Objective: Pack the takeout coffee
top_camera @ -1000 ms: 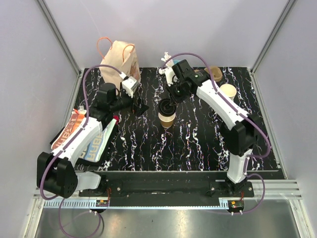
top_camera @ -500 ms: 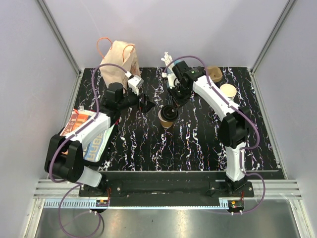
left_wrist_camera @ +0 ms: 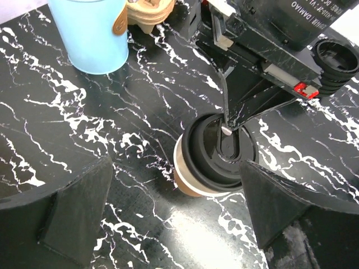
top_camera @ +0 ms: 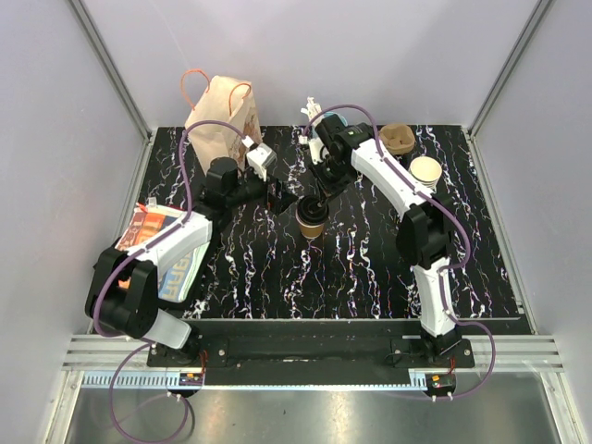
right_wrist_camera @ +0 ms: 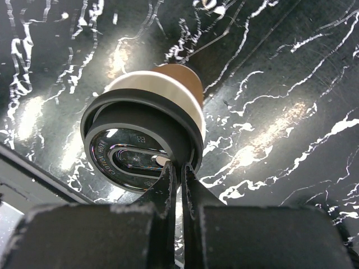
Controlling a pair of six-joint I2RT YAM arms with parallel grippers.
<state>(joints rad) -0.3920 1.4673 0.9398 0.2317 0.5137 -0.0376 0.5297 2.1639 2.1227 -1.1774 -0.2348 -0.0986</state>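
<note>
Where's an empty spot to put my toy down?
Biggest bare patch: the near middle of the table, between the coffee cup and the front edge. Another lies along the right side, in front of the spare cups. Crowded: the back by the paper bag, left by the magazine.

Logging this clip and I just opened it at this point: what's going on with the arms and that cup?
The right gripper has its shut fingertips pressing on top of the black lid, which sits on the tan cup. The left gripper is open, with its fingers on either side of the cup, not touching it. The paper bag stands behind, and the cup is not in it yet.
</note>
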